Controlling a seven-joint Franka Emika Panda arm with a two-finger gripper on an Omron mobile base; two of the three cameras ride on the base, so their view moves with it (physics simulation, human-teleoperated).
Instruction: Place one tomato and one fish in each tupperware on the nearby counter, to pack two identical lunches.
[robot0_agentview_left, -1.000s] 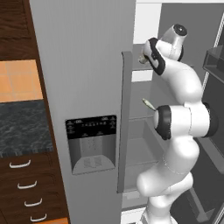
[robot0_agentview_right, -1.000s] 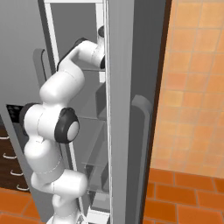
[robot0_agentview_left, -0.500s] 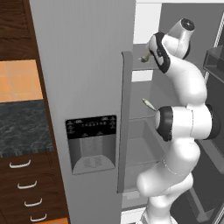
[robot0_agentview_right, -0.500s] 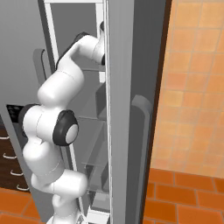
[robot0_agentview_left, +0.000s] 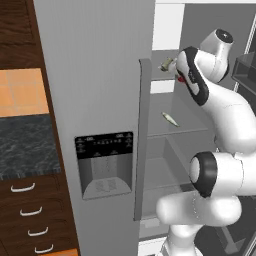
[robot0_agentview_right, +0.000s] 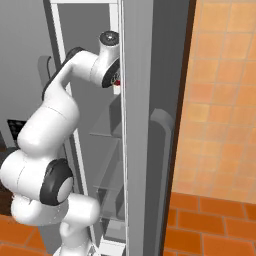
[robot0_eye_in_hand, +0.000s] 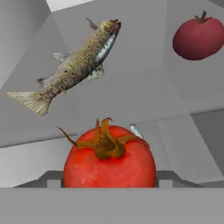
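In the hand view a red tomato (robot0_eye_in_hand: 109, 157) with a dried brown-green stalk sits right at the gripper (robot0_eye_in_hand: 109, 186), low in the middle of the picture, with a dark grey finger part showing at each side of it; the fingertips themselves are hidden behind the fruit, so I cannot tell whether the gripper is clamped on it or merely close against it. Beyond this tomato a speckled brown fish (robot0_eye_in_hand: 72, 65) lies slantwise on the pale grey fridge shelf (robot0_eye_in_hand: 131, 87), tail to the lower left and head to the upper right. A second tomato (robot0_eye_in_hand: 197, 37) rests well apart from it in the upper right corner. From the left base view the white arm reaches up into the open fridge (robot0_agentview_left: 95, 75), its hand at the upper shelf where the fish (robot0_agentview_left: 167, 64) shows just past the door's edge. A second fish (robot0_agentview_left: 170, 119) lies on the shelf below. The closed door carries a dark dispenser panel (robot0_agentview_left: 104, 145) with tiny markings too small to read. To the left lies the dark speckled counter (robot0_agentview_left: 27, 150) over brown drawers (robot0_agentview_left: 30, 215) with silver handles. No readable writing or brand shows anywhere.
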